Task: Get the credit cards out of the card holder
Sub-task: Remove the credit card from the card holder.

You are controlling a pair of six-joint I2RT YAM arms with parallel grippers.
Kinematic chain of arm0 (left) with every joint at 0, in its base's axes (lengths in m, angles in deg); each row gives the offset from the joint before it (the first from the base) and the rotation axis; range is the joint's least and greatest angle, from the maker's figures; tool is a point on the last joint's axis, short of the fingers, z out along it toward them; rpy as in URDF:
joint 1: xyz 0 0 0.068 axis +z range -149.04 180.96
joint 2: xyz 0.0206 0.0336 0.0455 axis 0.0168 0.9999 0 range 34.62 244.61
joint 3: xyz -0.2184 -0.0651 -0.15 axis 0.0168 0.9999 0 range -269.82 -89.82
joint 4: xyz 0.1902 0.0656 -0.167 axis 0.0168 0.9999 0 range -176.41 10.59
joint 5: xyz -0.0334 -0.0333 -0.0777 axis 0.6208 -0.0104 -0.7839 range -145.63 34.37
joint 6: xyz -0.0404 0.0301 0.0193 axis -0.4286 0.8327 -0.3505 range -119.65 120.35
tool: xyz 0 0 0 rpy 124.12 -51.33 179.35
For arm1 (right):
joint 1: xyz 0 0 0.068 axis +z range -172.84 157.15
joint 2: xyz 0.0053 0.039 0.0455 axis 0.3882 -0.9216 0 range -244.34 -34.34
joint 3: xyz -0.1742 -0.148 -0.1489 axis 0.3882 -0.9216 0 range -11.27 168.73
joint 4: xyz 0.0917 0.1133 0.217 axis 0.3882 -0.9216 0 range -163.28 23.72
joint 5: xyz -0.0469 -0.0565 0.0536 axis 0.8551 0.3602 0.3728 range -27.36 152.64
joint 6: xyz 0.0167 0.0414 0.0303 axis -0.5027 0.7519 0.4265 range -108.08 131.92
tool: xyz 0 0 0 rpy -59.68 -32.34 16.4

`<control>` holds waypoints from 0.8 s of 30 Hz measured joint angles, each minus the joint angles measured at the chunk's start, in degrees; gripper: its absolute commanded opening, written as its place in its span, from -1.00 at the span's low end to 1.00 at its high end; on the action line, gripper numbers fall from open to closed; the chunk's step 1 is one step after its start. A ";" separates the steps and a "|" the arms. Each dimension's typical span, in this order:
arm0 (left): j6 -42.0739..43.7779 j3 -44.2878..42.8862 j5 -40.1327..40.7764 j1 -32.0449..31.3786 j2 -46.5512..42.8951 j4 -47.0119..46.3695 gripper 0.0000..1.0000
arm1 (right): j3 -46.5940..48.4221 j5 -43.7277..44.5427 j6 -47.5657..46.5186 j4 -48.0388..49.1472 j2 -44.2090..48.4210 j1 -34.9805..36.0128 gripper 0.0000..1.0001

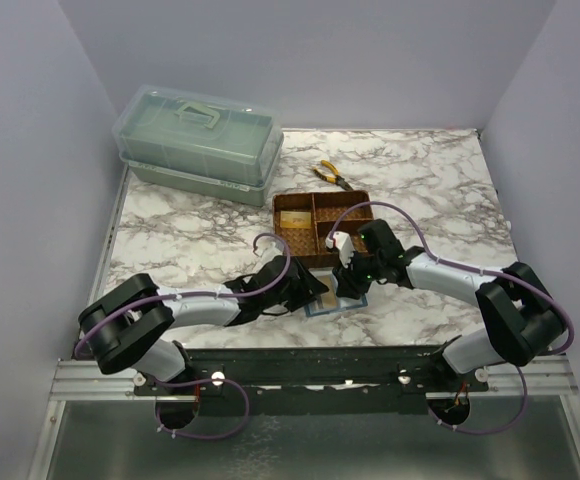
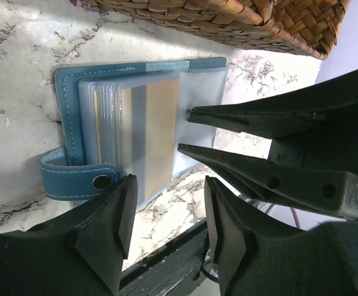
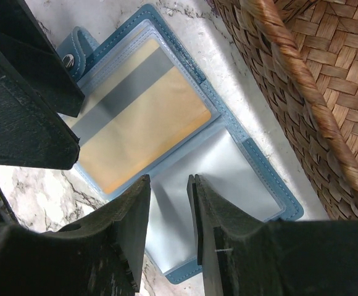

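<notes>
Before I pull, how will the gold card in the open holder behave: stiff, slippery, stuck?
The gold card looks flat and unbent, so probably stiff. It lies under a glossy clear sleeve, so it may slide but drag. The card holder looks thin and light, so it may shift.

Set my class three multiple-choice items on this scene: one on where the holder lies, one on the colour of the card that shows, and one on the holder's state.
1. The holder lies:
A. inside the tray
B. on the table, beside the tray
C. on the floor

2. The card that shows is:
A. gold
B. red
C. black

3. The holder is:
A. snapped shut
B. open
C. standing on edge

Key:
1. B, it rests on the marble by the tray's wall.
2. A, it is gold with a grey stripe.
3. B, its cover lies spread flat and the strap is unsnapped.
</notes>
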 measured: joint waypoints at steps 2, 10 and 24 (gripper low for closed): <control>0.07 -1.05 0.15 0.00 0.20 1.55 0.07 | 0.00 0.00 0.00 0.00 0.00 0.00 -0.21; 0.85 -5.70 1.42 -0.04 0.66 9.51 0.10 | 0.00 0.00 0.00 0.00 -0.02 0.00 -0.21; 0.94 -9.33 1.92 -0.28 3.56 15.61 0.12 | 0.42 0.00 -0.02 -0.20 -0.37 0.00 -0.21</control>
